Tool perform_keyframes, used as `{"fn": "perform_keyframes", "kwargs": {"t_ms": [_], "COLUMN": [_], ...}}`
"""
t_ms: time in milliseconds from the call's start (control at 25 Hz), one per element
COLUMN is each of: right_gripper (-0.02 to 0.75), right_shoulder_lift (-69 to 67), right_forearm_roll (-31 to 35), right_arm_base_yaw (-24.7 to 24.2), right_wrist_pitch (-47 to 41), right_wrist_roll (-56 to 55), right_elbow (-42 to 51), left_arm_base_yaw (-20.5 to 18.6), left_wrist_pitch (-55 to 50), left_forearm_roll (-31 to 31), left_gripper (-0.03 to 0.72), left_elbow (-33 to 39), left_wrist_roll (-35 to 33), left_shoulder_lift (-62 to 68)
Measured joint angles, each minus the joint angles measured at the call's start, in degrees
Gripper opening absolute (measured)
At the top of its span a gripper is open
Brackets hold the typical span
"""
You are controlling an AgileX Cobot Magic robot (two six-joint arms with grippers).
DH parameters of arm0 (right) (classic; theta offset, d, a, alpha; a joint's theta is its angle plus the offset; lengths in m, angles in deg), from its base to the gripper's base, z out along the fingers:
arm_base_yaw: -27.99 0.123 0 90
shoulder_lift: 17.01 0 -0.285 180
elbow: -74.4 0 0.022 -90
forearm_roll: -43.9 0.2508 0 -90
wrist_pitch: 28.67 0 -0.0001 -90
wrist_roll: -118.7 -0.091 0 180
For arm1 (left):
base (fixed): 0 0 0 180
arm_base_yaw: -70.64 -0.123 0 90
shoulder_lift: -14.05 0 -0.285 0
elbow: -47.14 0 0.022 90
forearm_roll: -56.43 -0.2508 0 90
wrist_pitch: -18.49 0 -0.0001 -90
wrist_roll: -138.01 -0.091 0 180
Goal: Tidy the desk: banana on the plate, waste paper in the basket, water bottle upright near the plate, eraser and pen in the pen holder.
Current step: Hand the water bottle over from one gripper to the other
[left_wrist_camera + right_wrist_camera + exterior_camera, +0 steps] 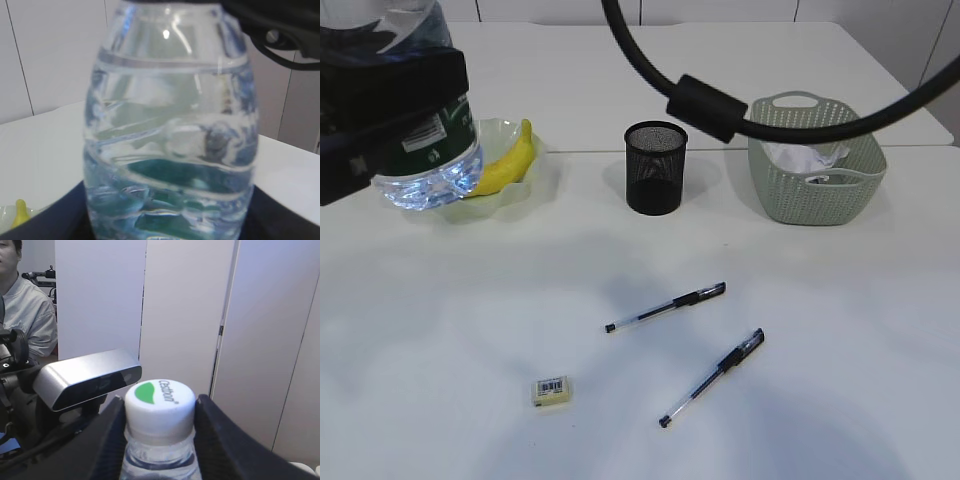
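We see the curved yellow banana [510, 165] on the wavy pale green plate [548, 172] and crumpled white paper [800, 158] in the sage green perforated basket [820, 195]. The small yellow eraser [552, 390] and two black pens [665, 308] [712, 378] are left on the white table [440, 320]. The left jaws grasp the clear plastic water bottle [425, 170] above the plate. Only the right wrist view shows the right jaws beside its white cap [159, 400]; we cannot tell if they clench.

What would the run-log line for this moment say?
left gripper: holds water bottle aloft near plate | right gripper: straddles cap | banana: plated | eraser: on desk
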Motion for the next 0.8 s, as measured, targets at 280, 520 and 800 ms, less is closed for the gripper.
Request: {"fn": "perform_keyframes", "kwargs": {"t_ms": [280,520,800], "right_gripper": [0.409,0.477,0.482], "right_shoulder_lift": [0.1,0.1,2.4], "right_forearm_roll": [2.1,2.2,-6.4], "right_arm_base_yaw": [0.1,0.1,0.1], "right_wrist_pitch": [1.4,2.6,8.6], "right_wrist_roll": [-0.4,-1.3,-7.1], "right_elbow": [-0.3,-0.3,-0.3], "left_arm_base_yaw": [0.0,0.0,0.0], "left_wrist_pitch": [-1.8,-2.5,-2.9], "left_forearm_roll": [0.0,0.0,0.0], "left_gripper": [0.421,0.421,0.421], "left_elbow": [0.5,0.7,0.8], "left_wrist_roll": [0.0,0.0,-0.4], "left_shoulder_lift": [0.2,0.3,0.4]}}
